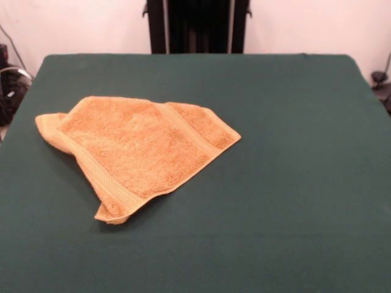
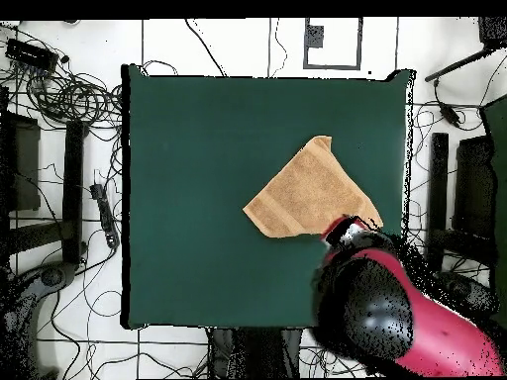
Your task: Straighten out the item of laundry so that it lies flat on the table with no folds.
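The golden-orange towel [image 1: 137, 149] lies crumpled on the green table [image 1: 293, 183], left of the middle in the front view. It forms an irregular shape: its left end is folded under, and a border band runs along the near-left edge to a bunched corner. In the overhead view the towel [image 2: 307, 193] lies right of the middle of the table [image 2: 188, 198], toward the robot's side. The red and black arm [image 2: 396, 317] hangs over the table's bottom right corner and covers the towel's nearest edge. The gripper shows only in the overhead view, at the arm's tip.
The robot's black pedestal [image 1: 197, 25] stands behind the table's far edge. Cables [image 2: 69, 94] and stands lie on the floor around the table. Dark gear sits at the left edge [image 1: 9, 91] of the front view.
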Motion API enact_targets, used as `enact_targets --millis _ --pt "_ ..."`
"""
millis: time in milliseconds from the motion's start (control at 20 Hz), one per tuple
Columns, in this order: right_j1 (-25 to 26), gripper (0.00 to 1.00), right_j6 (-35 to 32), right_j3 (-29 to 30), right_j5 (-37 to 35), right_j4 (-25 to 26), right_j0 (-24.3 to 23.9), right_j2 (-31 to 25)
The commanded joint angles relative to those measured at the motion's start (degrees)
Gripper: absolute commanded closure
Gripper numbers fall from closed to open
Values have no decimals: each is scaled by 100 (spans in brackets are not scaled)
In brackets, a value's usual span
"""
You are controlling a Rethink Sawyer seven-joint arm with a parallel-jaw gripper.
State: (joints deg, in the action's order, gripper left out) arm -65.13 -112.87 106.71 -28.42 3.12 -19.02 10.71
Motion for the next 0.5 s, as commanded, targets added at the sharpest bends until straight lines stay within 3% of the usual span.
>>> enact_targets --millis 50,500 --pt "634 0 713 591 61 -260 -754 -1426" --pt "866 0 579 663 127 -133 -1311 -2054"
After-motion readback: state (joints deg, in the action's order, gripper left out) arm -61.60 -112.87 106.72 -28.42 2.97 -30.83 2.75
